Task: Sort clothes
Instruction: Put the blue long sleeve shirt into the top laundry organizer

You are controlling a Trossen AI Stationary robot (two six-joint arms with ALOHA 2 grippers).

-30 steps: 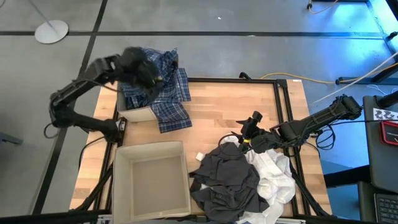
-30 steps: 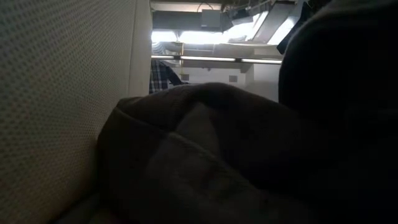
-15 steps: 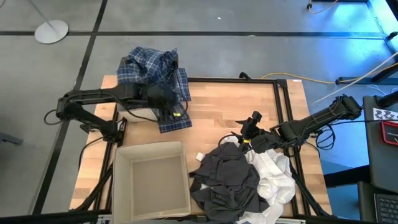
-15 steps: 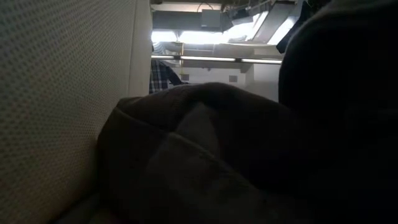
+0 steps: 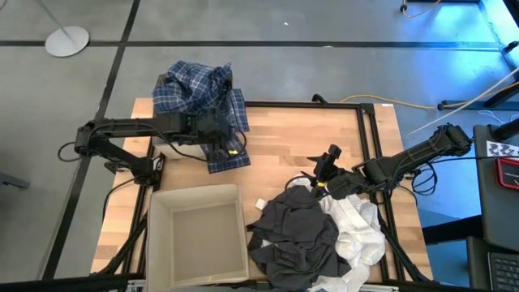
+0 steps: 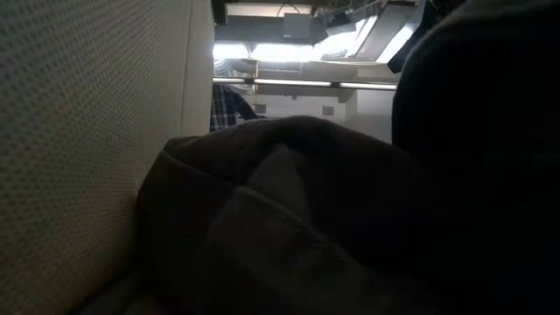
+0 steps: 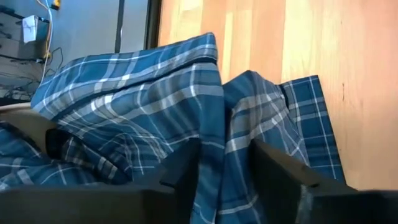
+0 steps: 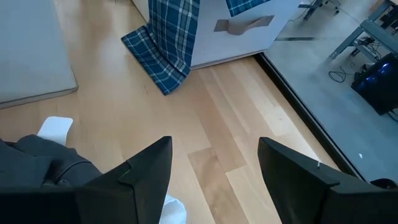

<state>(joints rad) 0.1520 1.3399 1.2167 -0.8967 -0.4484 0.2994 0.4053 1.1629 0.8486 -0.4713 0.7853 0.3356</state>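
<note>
A blue-and-white plaid shirt (image 5: 195,89) is heaped on the far beige fabric box (image 5: 180,148). One part hangs over the box's right side, with its end on the table (image 5: 229,156). My left gripper (image 5: 216,134) is at this hanging part, closing around a fold of it (image 7: 214,155). A dark grey garment (image 5: 296,235) and white ones (image 5: 361,235) lie in a pile at the near right. My right gripper (image 5: 323,180) hovers open and empty at the pile's far edge. No dark green garment shows. My left gripper has a raised fold of the plaid shirt (image 7: 214,134) between its two fingers (image 7: 186,168), on the part that hangs beside the box. The fingers come in low from the table's left. The shirt's end lies slack on the table.
A second beige box (image 5: 199,235) stands open at the near left, next to the pile. Bare wood (image 5: 308,134) lies between the shirt and the pile. In the low view the box wall (image 6: 87,131) and dark cloth (image 6: 350,219) fill the picture.
My left gripper has swung from above the far box toward the table's near and right side, and down to the shirt's hanging part. It has stayed there for the last half second. The shirt heap on the box has been uncovered.
</note>
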